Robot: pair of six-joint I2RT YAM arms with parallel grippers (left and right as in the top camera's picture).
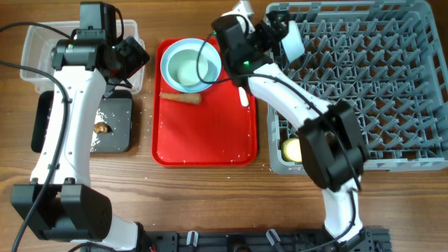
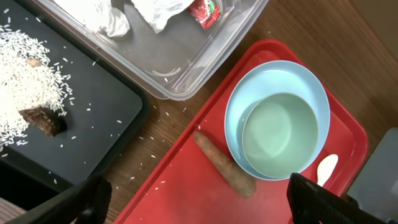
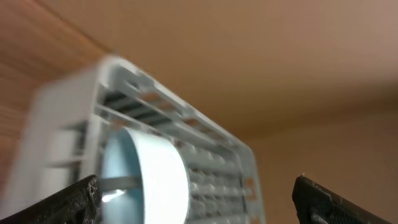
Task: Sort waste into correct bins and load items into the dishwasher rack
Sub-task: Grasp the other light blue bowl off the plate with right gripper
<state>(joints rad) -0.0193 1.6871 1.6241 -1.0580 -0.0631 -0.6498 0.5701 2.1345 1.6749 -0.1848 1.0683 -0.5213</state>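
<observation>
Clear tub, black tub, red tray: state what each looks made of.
Clear tub: likely thin plastic, with see-through walls and bright glints along the rim.
Black tub: probably hard plastic with a glossy finish; soft reflections show on its floor beside the rice.
Red tray: seemingly moulded plastic, smooth and semi-gloss, with a rounded raised rim and faint sheen.

You are looking at a matt, grained wood table (image 1: pixel 203 196) under a glossy red plastic tray (image 1: pixel 210 133). The clear tub (image 2: pixel 186 62) is see-through plastic, the black tub (image 2: pixel 93 112) glossy, the rack (image 1: pixel 364 77) matt grey plastic. The plate (image 2: pixel 273 78) and mint bowl (image 2: pixel 280 134) look smooth, the carrot piece (image 2: pixel 224 165) dull and rough.
</observation>
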